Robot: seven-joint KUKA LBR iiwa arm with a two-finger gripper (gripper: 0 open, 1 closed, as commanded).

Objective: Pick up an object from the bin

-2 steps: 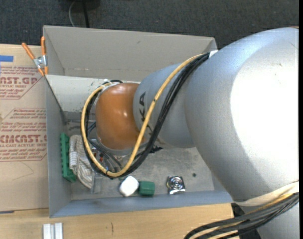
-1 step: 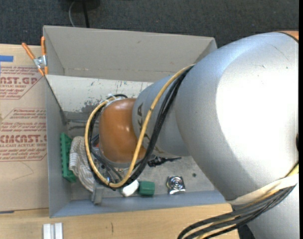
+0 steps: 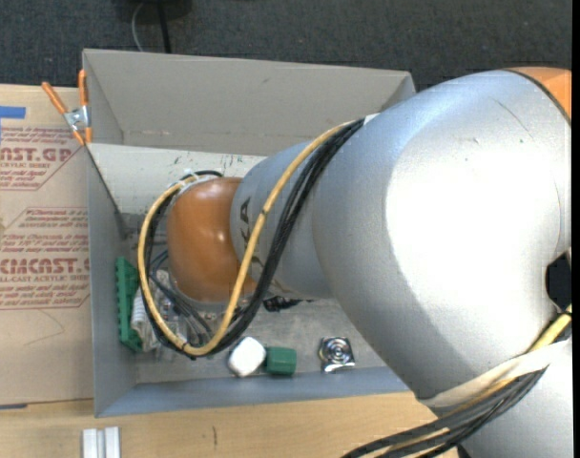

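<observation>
Your arm (image 3: pixel 414 237) covers bin (image 3: pixel 242 103) right side and middle; open room along far and near walls. End effector (image 3: pixel 166 324) low by left wall, grip state cannot tell. Green toothed strip (image 3: pixel 127 303) just beside it, against left wall. Near wall: green block (image 3: pixel 280 362) beside white block (image 3: pixel 245 357); round metal piece (image 3: pixel 337 353) right of them.

The bin (image 3: pixel 242 93) was plain grey; the arm (image 3: pixel 443 218) was silver-grey, with a glossy orange-brown cover (image 3: pixel 204 241) and yellow and black cables (image 3: pixel 144 246). Among the small things were a bright green strip (image 3: pixel 128 303), a white block (image 3: pixel 245 357), a darker green block (image 3: pixel 280 362) and a shiny silver piece (image 3: pixel 337 353).
</observation>
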